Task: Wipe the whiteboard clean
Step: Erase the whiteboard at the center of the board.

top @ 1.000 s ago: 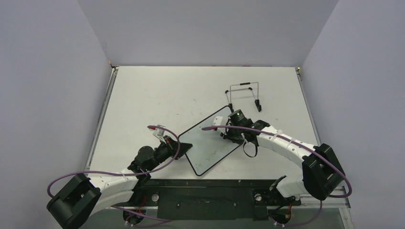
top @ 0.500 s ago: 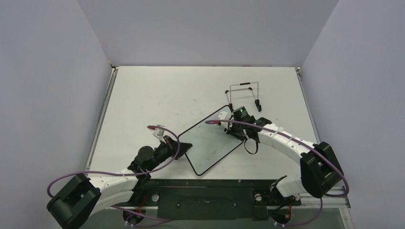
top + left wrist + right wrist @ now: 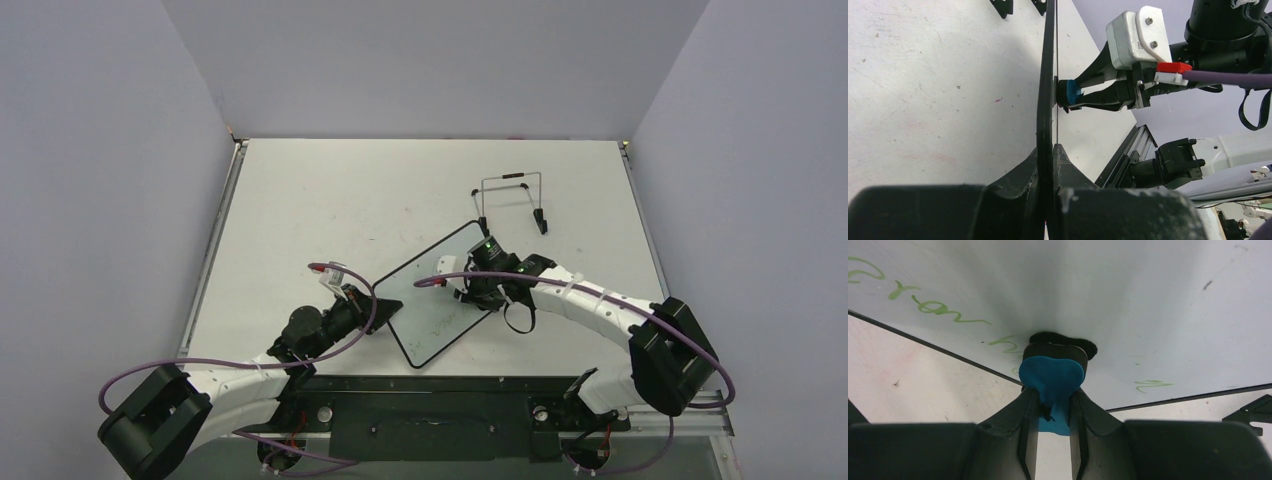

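Note:
The whiteboard [image 3: 440, 295] lies tilted on the table, white with a thin black frame. My left gripper [image 3: 380, 308] is shut on its left corner; in the left wrist view the frame edge [image 3: 1047, 90] runs between my closed jaws [image 3: 1050, 155]. My right gripper [image 3: 470, 290] is shut on the small blue-black eraser [image 3: 1052, 372] and presses its black pad against the board's face [image 3: 1128, 295]. Faint green handwriting [image 3: 928, 305] remains on the board left of the eraser, and a small green mark [image 3: 1153, 385] lies to its right. The eraser also shows in the left wrist view [image 3: 1071, 93].
A grey wire stand [image 3: 512, 197] with small black feet stands behind the board at the back right. The table's near edge has a black rail [image 3: 430, 395] between the arm bases. Grey walls enclose the table on three sides.
My right gripper with the eraser has swept back and forth over the board's right part, now sitting lower and further left than half a second ago. The left arm and board have stayed put.

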